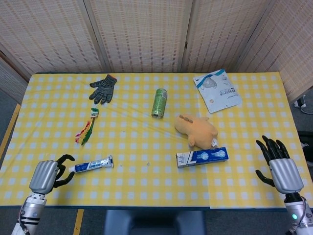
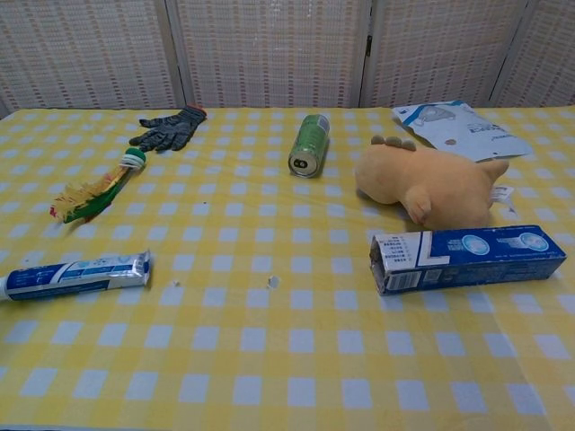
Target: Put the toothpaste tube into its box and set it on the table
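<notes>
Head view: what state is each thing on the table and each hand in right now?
toothpaste tube: lying flat, not gripped
box: lying flat, no tube in it yet
can: on its side
left hand: by the tube's cap end, holding nothing
right hand: open, fingers spread

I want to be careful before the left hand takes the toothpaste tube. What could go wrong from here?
1. The left hand, fingers curled beside the cap end of the blue-and-white toothpaste tube, might push the tube away rather than grip it.
2. The orange plush toy appears to touch the blue toothpaste box; lifting the box could drag it.
3. The right hand is far from the box.
</notes>
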Motion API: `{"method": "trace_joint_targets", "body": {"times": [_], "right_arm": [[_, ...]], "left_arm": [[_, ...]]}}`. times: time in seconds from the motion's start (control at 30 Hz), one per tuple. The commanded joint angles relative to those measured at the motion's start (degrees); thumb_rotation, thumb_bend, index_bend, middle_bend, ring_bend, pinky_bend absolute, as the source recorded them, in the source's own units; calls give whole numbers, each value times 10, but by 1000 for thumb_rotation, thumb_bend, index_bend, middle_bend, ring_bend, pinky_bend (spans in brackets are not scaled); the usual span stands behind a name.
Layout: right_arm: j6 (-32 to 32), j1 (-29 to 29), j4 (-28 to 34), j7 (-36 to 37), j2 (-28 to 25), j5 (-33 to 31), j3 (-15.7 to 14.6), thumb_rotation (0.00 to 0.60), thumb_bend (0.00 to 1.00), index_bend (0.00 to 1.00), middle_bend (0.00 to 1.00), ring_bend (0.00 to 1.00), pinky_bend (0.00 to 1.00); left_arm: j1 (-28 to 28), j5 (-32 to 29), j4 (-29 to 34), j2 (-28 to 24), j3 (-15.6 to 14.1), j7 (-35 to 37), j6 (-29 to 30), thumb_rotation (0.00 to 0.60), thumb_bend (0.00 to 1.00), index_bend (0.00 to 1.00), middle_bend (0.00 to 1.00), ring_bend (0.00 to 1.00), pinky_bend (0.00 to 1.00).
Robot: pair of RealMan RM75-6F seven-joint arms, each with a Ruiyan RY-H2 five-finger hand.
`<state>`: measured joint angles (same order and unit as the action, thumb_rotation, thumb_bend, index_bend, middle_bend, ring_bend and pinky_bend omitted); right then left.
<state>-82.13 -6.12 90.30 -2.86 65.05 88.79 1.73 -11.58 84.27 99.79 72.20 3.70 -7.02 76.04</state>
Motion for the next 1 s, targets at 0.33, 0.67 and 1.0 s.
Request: {"method": "trace_joint_targets", "body": {"times": [0.33,0.67,1.0], "right_arm": [[29,-11,2,-7,0,-33,10,600,301,0,0,0,0],[25,-12,0,7,-3,-37,14,600,301,0,0,0,0],[26,-13,-7,18,-2,-34,12,600,301,0,0,0,0]], "left_arm": [[-75,-113,19,55,26,-109,-93,600,347,421,1000,1000,1000],[-118,-162,-34,126,42,-146,-122,600,346,465,1000,1000,1000],[-137,-208,-67,159,46,-170,-130,600,346,436,1000,1000,1000]]}}
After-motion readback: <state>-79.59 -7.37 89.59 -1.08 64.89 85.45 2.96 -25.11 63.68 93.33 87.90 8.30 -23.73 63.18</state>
